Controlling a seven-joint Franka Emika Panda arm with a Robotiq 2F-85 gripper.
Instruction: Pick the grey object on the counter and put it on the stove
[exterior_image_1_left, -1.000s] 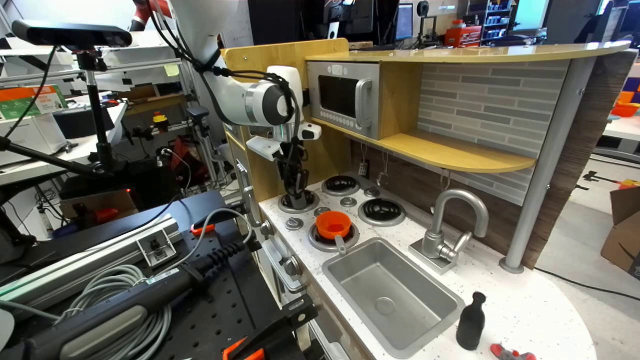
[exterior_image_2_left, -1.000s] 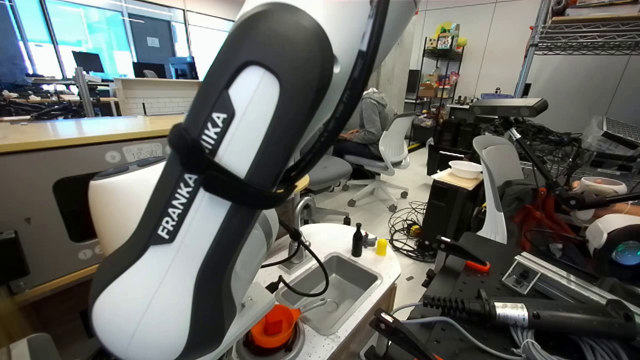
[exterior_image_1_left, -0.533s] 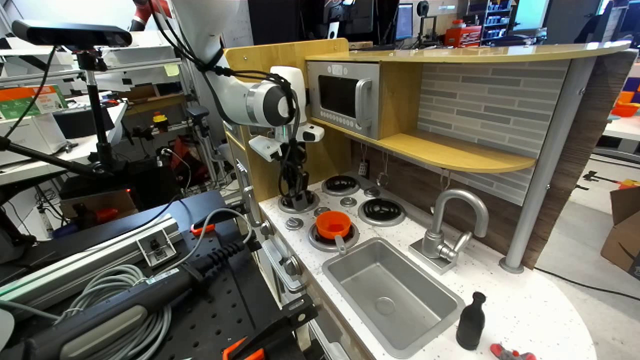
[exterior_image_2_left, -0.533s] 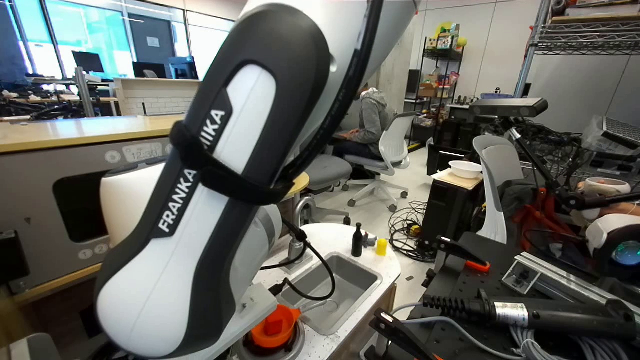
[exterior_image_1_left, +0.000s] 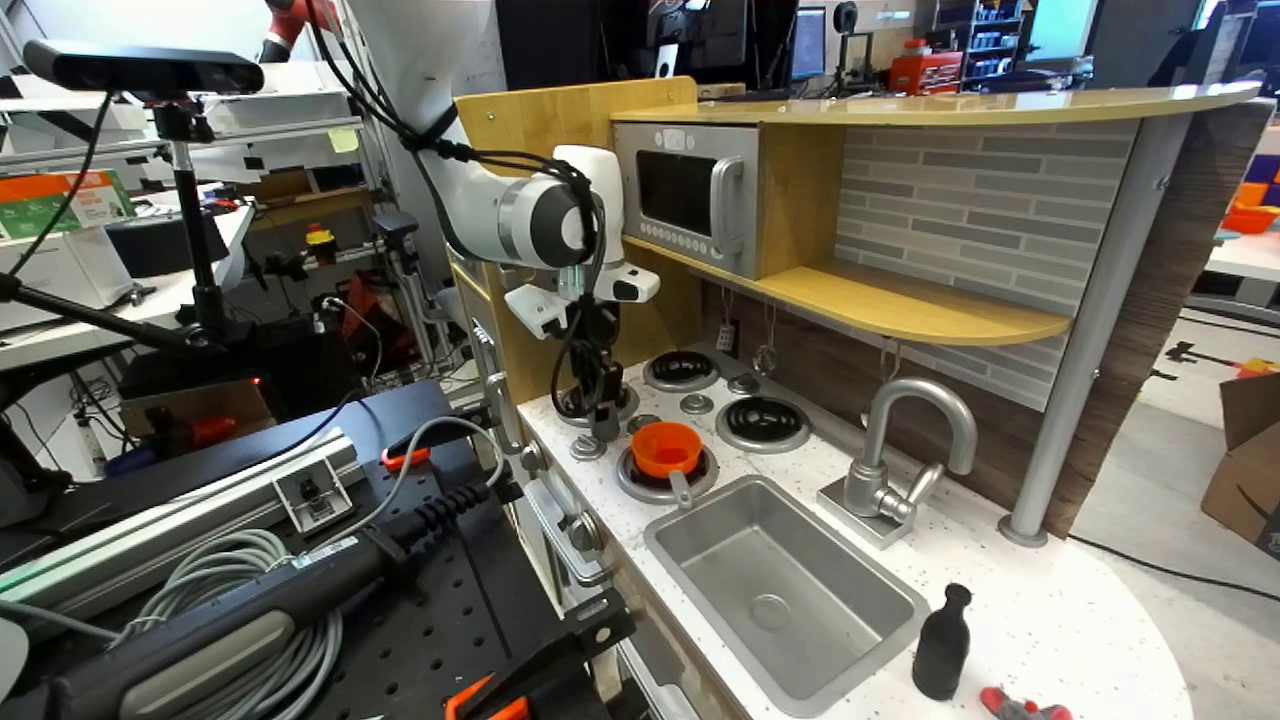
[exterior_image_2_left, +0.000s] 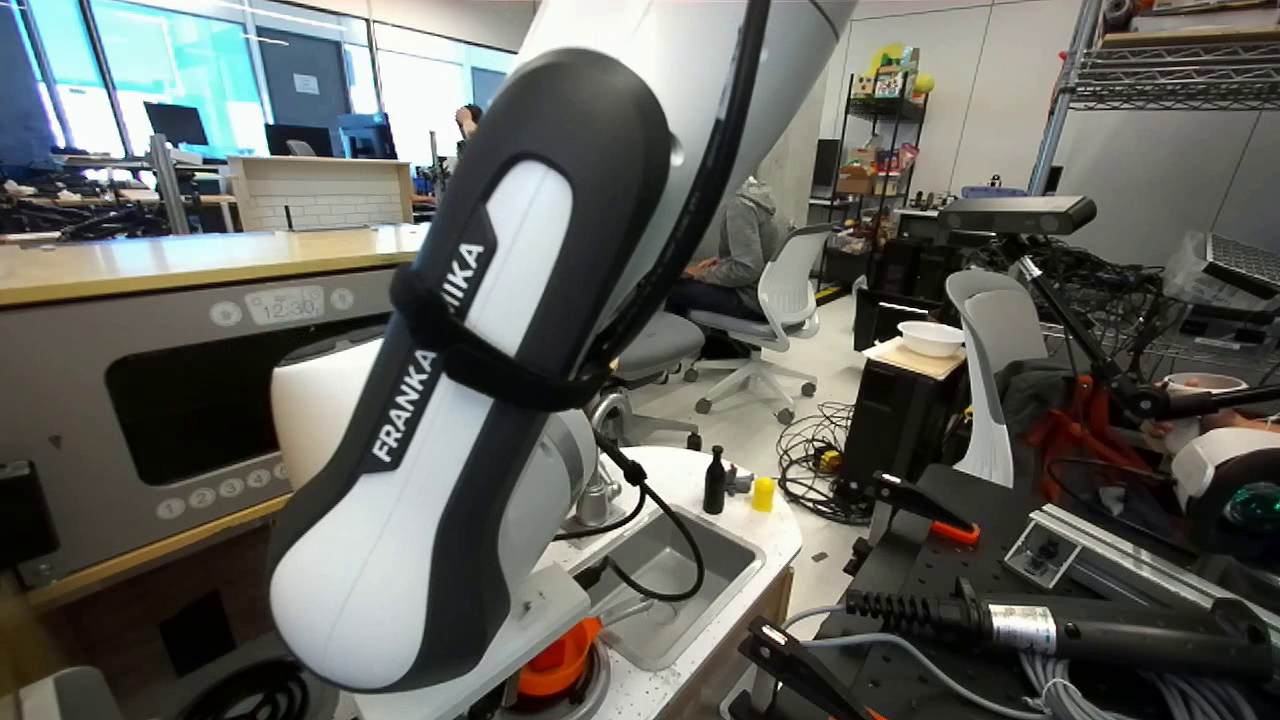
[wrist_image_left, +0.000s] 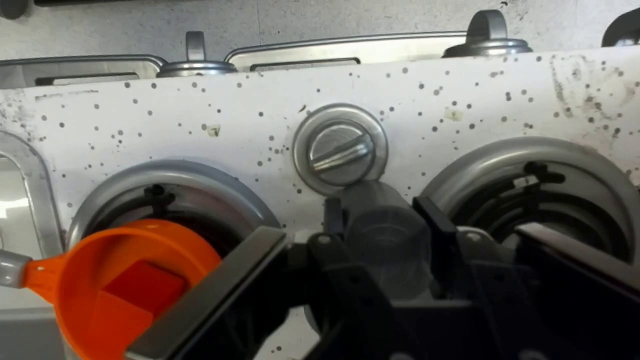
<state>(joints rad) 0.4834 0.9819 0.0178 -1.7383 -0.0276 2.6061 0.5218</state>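
The speckled white counter carries the stove and, at 5 o'clock from it in an exterior view, a grey sink. An orange pan sits on a burner, its handle toward 9 o'clock in the wrist view. Between 2 and 3 o'clock from it, the jaws are clamped on a grey cylinder; its long axis is upright, lower end toward 6 o'clock in an exterior view, just beside a knob. Contact with the stove is unclear. A red-orange block lies in the pan.
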